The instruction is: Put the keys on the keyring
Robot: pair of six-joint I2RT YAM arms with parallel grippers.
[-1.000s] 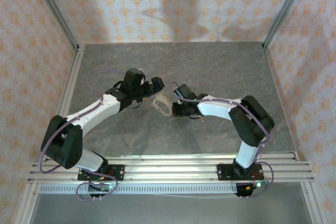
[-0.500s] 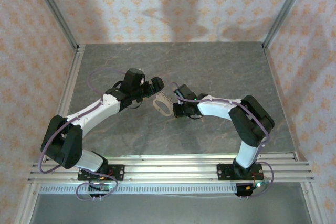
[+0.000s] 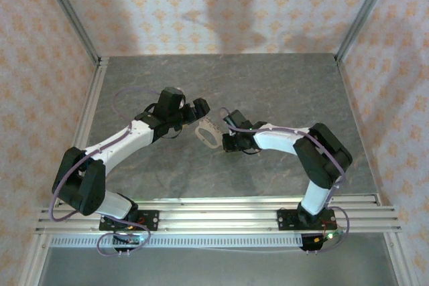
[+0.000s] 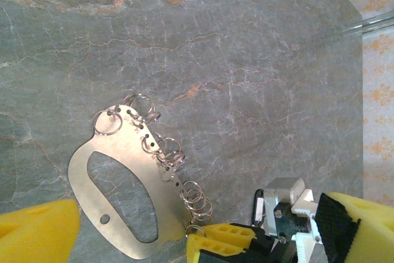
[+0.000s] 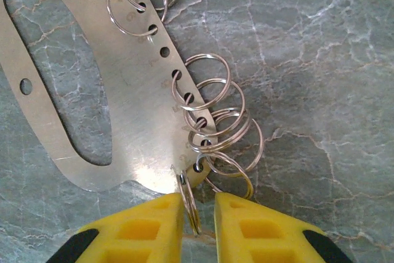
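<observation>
Top cam high from rear, wrist cams close, downward, all share keyring (image 4: 132, 146)

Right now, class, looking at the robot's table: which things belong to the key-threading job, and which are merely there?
Belong to the job:
- keyring plate
- its split rings
- right gripper, fingers either side of one ring
- left gripper, open

Merely there:
- marbled table
- patterned walls
- aluminium rails

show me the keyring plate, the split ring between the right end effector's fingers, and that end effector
keyring plate (image 5: 132, 100): right wrist view, flat metal beside the hole row
split ring (image 5: 188, 201): right wrist view, its edge-on wire
right end effector (image 5: 198, 206): right wrist view, gap between yellow fingertips
</observation>
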